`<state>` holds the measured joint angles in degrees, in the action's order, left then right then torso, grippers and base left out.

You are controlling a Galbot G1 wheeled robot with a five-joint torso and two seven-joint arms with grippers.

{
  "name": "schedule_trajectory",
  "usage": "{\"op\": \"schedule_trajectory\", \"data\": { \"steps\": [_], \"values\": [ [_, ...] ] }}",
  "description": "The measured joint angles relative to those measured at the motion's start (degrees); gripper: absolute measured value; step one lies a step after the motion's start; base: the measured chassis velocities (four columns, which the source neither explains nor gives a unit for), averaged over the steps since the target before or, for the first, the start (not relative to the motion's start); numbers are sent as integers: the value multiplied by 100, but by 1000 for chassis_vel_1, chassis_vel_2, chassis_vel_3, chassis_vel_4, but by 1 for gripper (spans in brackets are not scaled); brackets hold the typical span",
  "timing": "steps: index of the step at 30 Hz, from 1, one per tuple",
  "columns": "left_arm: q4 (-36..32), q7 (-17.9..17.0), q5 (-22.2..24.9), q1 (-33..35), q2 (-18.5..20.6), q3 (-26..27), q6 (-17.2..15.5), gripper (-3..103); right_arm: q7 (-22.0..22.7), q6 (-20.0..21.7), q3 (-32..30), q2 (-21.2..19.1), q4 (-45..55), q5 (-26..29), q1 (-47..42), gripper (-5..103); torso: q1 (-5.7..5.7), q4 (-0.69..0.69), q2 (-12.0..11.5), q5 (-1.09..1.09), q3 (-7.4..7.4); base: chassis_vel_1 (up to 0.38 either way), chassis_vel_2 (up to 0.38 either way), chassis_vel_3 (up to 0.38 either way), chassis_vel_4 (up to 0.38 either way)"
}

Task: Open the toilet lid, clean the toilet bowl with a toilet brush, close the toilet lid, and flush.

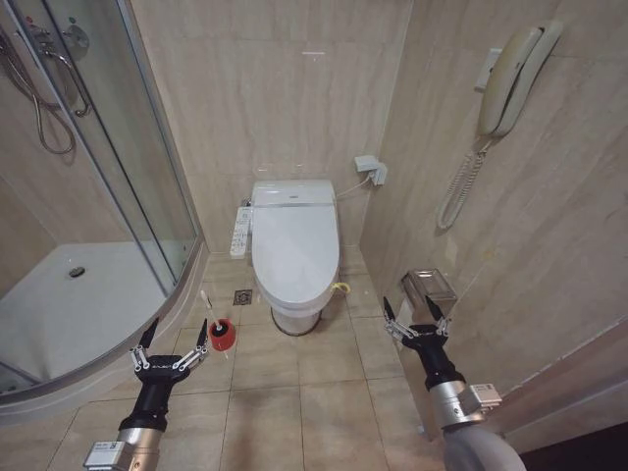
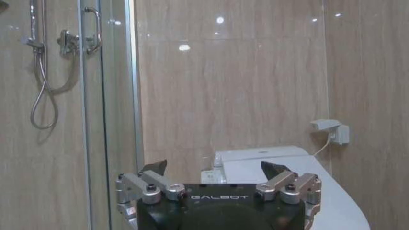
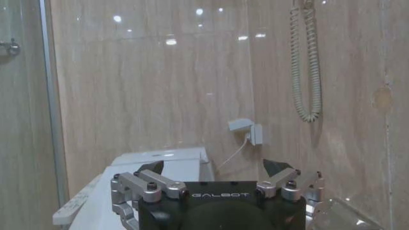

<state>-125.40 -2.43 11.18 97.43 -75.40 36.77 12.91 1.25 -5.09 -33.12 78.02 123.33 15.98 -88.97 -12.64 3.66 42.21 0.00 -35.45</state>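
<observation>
Head view looks down at a tiled bathroom floor (image 1: 294, 412) with the toilet against the back wall, its toilet lid (image 1: 292, 243) shut flat over the toilet bowl (image 1: 294, 316), of which just the outer base shows below the lid's front edge. The white side control panel (image 1: 240, 232) sticks out on the toilet's left side. The toilet brush (image 1: 218, 328) stands in its red holder on the floor off the toilet's front-left, close to the curved rim of the shower tray (image 1: 59, 314), its thin white handle leaning up and away. The left gripper (image 1: 170, 343) hangs above the floor near the floor's front edge, just beside the brush but apart from it, fingers spread wide and holding nothing. The right gripper (image 1: 416, 314) hangs to the toilet's front-right near the side wall, by a metal box (image 1: 429, 289), fingers also spread and empty. A wall phone (image 1: 512, 78) hangs high on the right wall
</observation>
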Motion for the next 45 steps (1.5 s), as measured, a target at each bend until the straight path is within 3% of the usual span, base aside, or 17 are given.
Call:
{"op": "schedule_trajectory", "data": {
  "steps": [31, 45],
  "values": [
    [0, 0, 0, 0, 0, 0, 0, 99, -199, -71, -13, -25, -110, 78, 81, 100, 1, 0, 0, 0, 0, 0, 0, 0, 0],
    [0, 0, 0, 0, 0, 0, 0, 99, -226, -155, 7, 16, -135, -4, 31, 100, -3, -2, -1, 2, -1, -156, 149, 148, -156]
  ]
}}
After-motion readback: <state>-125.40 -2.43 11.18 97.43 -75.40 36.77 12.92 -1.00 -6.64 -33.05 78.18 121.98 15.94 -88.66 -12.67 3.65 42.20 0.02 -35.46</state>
